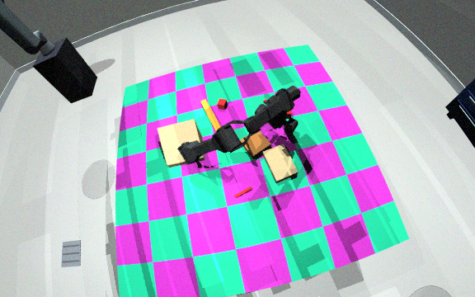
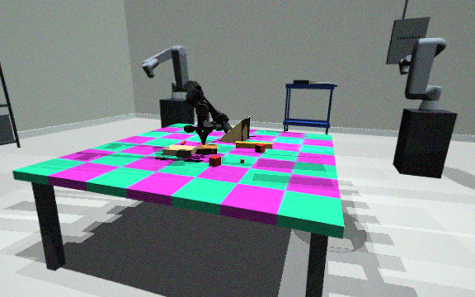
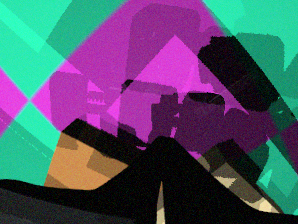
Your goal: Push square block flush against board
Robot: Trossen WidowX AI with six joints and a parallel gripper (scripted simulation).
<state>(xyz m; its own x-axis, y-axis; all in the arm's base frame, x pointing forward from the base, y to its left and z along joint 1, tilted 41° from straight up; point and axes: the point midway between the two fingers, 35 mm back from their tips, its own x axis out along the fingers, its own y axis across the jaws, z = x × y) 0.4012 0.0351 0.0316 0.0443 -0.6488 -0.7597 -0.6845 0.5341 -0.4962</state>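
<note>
- Claw (image 1: 291, 131), matte black, pinched fully closed and holding nothing.
- Flat orange square block (image 1: 259, 143) touches the pale wooden board (image 1: 280, 163) on the checkered surface (image 1: 262, 231).
</note>
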